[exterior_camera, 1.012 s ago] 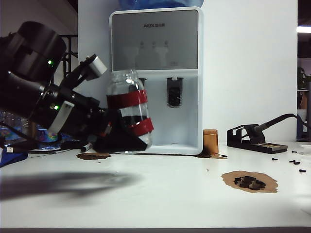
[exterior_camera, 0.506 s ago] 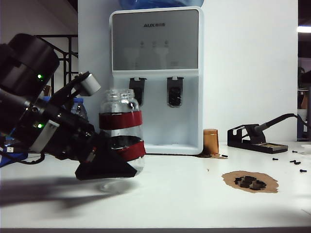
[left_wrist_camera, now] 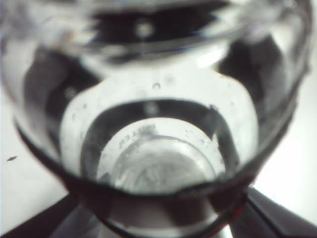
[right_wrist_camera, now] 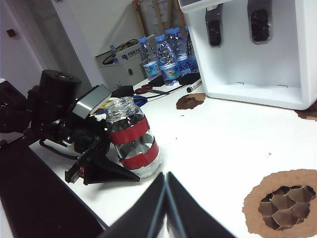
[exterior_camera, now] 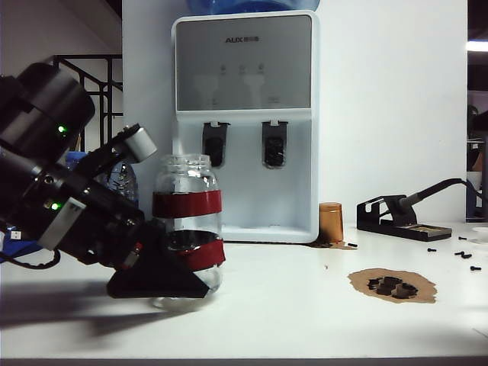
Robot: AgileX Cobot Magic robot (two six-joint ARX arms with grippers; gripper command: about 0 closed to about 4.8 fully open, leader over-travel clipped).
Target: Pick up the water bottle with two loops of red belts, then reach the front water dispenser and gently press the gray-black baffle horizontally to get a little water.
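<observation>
Your left gripper [exterior_camera: 171, 278] is clamped around the water bottle [exterior_camera: 187, 221], lower left of the exterior view, bottle upright at the table [exterior_camera: 305, 305]. Your right gripper [right_wrist_camera: 166, 198] has its fingers pinched together, empty. The water dispenser [exterior_camera: 244, 122] sits behind, upper centre.

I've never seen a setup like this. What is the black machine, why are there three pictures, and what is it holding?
It is a two-armed robot. One picture comes from a camera facing the table; the other two from cameras on each arm's wrist.

In the table view, the left gripper is closed around a clear water bottle with two red bands, upright at the table surface. Its wrist camera looks at the bottle close up.

The right gripper, fingers shut, holds nothing; its camera looks across at the other arm and bottle.

Behind stands a white water dispenser with two dark paddles; the left paddle is the one to press. Also there: a copper cup and plastic bottles.
</observation>
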